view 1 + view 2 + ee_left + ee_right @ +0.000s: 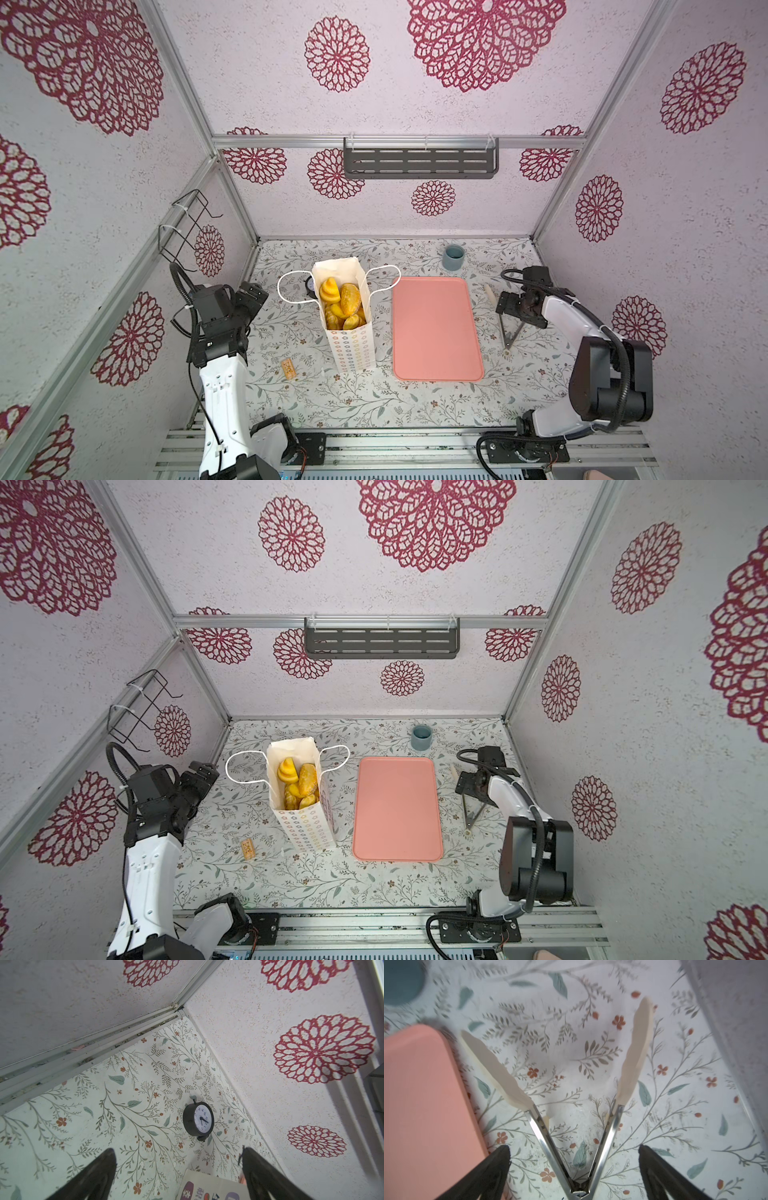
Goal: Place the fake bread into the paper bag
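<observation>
All fake bread (343,307) seemingly in paper bag (353,351) | left gripper (178,1149), right gripper (573,1146): spread, apart

Pale walls (257,83) with crimson floral medallions — aluminium frame (291,142), dark slotted shelf (419,163), leaf-printed tabletop (332,399).

Robot manipulation test cell, laboratory type: a booth of aluminium frame bars (291,142) closed by wall panels (257,83) papered with red floral medallions, its tabletop (332,395) covered in leaf-print sheet. Two white-and-black arms, left arm (220,395) and right arm (559,316), stand bolted to a metal rail (395,449) at the front edge. Staged household props: slotted shelf (419,164), wire rack (187,226), pink tray (436,328), blue cup (453,257), tongs (632,1053), alarm clock (198,1120), paper bag (353,349) holding fake bread (349,299)
</observation>
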Action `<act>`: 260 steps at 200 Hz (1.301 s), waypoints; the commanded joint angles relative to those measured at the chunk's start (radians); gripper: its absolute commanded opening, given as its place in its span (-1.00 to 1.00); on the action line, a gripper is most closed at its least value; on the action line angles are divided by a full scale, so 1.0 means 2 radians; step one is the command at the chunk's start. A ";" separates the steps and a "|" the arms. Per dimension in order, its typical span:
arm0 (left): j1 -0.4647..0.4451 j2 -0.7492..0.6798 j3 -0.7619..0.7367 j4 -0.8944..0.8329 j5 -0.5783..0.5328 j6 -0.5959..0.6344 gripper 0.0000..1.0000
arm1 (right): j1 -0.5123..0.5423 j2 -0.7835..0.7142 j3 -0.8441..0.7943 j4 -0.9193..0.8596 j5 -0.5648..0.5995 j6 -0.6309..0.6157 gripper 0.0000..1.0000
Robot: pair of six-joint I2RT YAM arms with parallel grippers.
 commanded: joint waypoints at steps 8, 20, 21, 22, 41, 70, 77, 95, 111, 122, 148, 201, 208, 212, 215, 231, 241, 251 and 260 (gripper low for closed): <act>-0.061 0.011 0.006 0.035 -0.105 0.019 0.95 | 0.009 -0.091 -0.021 0.087 0.068 0.040 0.98; -0.100 0.009 -0.004 0.061 -0.162 0.035 0.95 | 0.011 -0.132 -0.056 0.154 0.060 0.034 0.98; -0.102 0.009 -0.004 0.064 -0.166 0.038 0.95 | 0.011 -0.135 -0.059 0.163 0.060 0.033 0.98; -0.106 0.008 -0.005 0.067 -0.169 0.040 0.95 | 0.011 -0.139 -0.063 0.168 0.059 0.031 0.98; -0.134 0.019 -0.025 0.126 -0.198 0.077 0.95 | 0.014 -0.185 -0.117 0.265 0.076 0.028 0.98; -0.134 0.039 -0.054 0.187 -0.210 0.131 0.95 | 0.014 -0.245 -0.230 0.423 0.082 -0.017 0.98; -0.135 0.043 -0.067 0.213 -0.212 0.153 0.95 | 0.014 -0.255 -0.255 0.455 0.098 -0.020 0.98; -0.134 0.072 -0.078 0.232 -0.260 0.170 0.95 | 0.014 -0.262 -0.300 0.497 0.111 -0.035 0.98; -0.135 0.106 -0.073 0.234 -0.274 0.182 0.95 | 0.014 -0.243 -0.318 0.505 0.129 -0.046 0.98; -0.135 0.123 -0.082 0.257 -0.283 0.185 0.95 | 0.014 -0.221 -0.328 0.511 0.143 -0.048 0.98; -0.139 0.153 -0.117 0.339 -0.287 0.193 0.95 | 0.019 -0.173 -0.361 0.560 0.143 -0.059 0.98; -0.162 0.185 -0.196 0.510 -0.303 0.249 0.95 | 0.039 -0.104 -0.421 0.741 0.150 -0.085 0.98; -0.163 0.183 -0.196 0.508 -0.306 0.251 0.95 | 0.040 -0.094 -0.429 0.774 0.145 -0.086 0.98; -0.163 0.181 -0.196 0.506 -0.304 0.254 0.95 | 0.040 -0.088 -0.431 0.792 0.142 -0.088 0.98; -0.163 0.179 -0.198 0.507 -0.300 0.256 0.95 | 0.040 -0.083 -0.432 0.801 0.139 -0.091 0.98; -0.163 0.181 -0.211 0.545 -0.289 0.281 0.95 | 0.046 -0.065 -0.423 0.810 0.123 -0.110 0.98; -0.162 0.188 -0.208 0.551 -0.287 0.289 0.95 | 0.047 -0.037 -0.427 0.851 0.118 -0.121 0.98; -0.162 0.198 -0.204 0.561 -0.285 0.296 0.95 | 0.048 0.002 -0.437 0.908 0.115 -0.124 0.98; -0.161 0.213 -0.214 0.596 -0.277 0.303 0.95 | 0.049 0.040 -0.445 0.955 0.107 -0.130 0.98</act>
